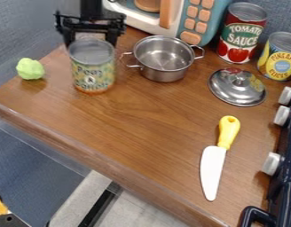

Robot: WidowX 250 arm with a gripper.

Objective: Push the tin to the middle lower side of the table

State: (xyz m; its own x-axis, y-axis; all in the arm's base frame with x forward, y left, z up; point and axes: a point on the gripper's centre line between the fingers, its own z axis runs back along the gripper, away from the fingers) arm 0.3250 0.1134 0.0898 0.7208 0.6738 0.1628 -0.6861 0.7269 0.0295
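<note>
The black gripper [90,36] hangs at the upper left, with its two fingers spread wide apart. Directly in front of it, a tin with a green and yellow vegetable label [93,71] stands upright on the left part of the wooden table [136,128]. The tin's top overlaps the lower ends of the fingers in the view, and whether they touch it cannot be told.
Right of the tin is a steel pot [164,60], then its lid [237,86]. A knife [213,166] lies front right. A green lump [30,69] sits left. Behind are a toy microwave [194,20], a tomato tin [241,33] and a pineapple tin [279,55]; a stove [284,177] borders the right.
</note>
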